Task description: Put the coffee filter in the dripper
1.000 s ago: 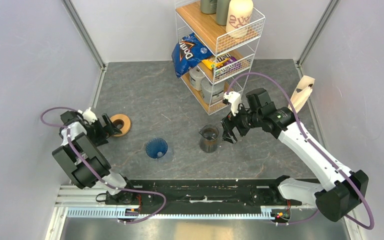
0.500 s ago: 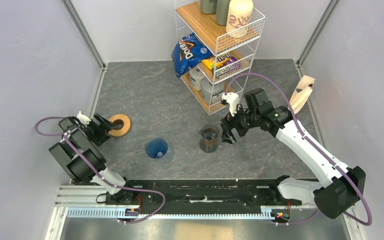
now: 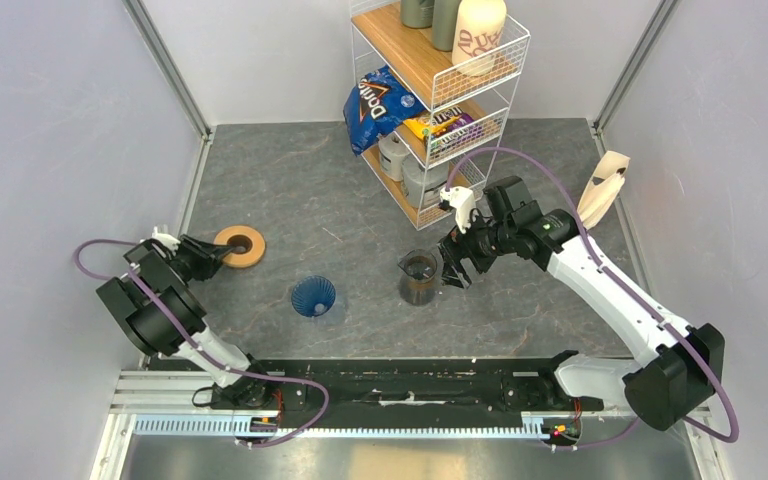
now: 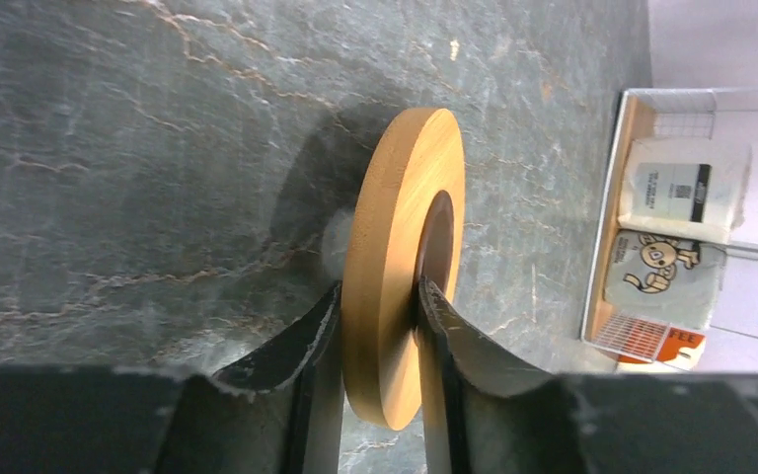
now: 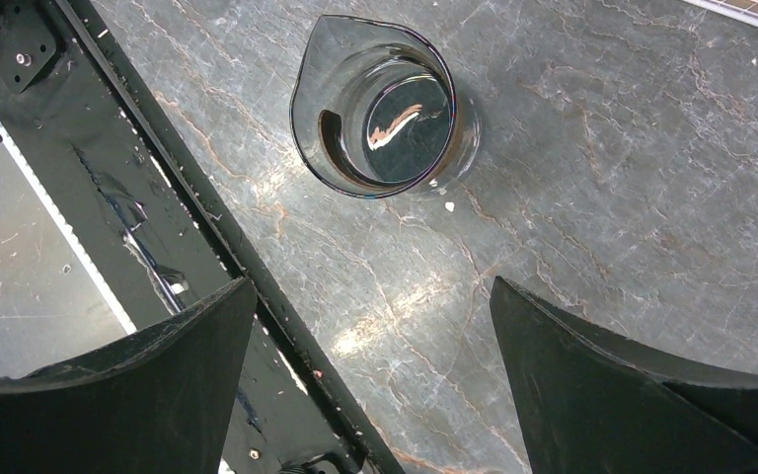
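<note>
The dripper (image 3: 313, 296), a dark blue ribbed cone, stands on the grey table between the arms. The coffee filter (image 3: 603, 185), a pale fan-shaped paper, leans against the right wall. My left gripper (image 3: 218, 252) is shut on the tan wooden ring (image 3: 239, 246). In the left wrist view one finger presses the outer rim of the wooden ring (image 4: 395, 257) and the other sits in its hole. My right gripper (image 3: 457, 270) hangs open just right of the glass carafe (image 3: 418, 277), nothing between its fingers (image 5: 592, 385).
A wire rack (image 3: 440, 90) with a chip bag, jars and a cream canister stands at the back. The glass carafe (image 5: 385, 109) is right of the dripper. The black arm rail (image 3: 400, 385) runs along the near edge. Walls close both sides.
My left gripper has closed from wide open onto the wooden ring, its arm settling lower. The right gripper sank slightly, still open.
</note>
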Tool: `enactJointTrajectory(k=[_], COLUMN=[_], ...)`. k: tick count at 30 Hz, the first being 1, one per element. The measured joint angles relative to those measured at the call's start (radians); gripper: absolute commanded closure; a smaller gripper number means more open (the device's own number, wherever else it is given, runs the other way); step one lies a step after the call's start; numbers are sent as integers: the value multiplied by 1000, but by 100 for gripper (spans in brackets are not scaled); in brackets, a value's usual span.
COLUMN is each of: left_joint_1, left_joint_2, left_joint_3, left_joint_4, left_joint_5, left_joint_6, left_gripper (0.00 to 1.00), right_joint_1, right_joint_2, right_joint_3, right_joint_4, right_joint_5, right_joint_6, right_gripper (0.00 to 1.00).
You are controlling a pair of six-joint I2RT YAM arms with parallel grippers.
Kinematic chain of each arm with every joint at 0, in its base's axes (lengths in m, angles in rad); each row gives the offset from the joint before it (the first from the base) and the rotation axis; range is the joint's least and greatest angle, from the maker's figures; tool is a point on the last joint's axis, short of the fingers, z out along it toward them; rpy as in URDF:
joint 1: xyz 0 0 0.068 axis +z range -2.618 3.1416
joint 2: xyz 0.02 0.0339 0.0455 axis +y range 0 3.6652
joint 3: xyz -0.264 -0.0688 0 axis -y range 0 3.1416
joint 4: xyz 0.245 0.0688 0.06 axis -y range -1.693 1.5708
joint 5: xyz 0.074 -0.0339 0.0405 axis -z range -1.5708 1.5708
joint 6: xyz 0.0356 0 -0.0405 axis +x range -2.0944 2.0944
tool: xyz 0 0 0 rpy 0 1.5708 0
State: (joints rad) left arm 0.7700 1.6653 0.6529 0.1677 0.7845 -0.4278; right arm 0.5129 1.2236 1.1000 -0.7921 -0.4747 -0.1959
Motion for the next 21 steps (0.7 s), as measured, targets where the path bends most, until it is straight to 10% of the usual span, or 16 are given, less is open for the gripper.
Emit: enactJointTrajectory(k=[9, 21], left_joint_1=[-3, -24], left_joint_2=[-98, -464], left_joint_3=[-61, -74], left_joint_4=[75, 57], left_joint_5=[60, 199], left_joint_6=[-97, -157], left_gripper=[98, 98], right_joint_1=[0, -40], right_joint_2=[11, 8], right_joint_3=[0, 21], right_joint_4=[0, -9], right_joint_5=[-5, -56], right_joint_6=[0, 33], right_gripper=[3, 3])
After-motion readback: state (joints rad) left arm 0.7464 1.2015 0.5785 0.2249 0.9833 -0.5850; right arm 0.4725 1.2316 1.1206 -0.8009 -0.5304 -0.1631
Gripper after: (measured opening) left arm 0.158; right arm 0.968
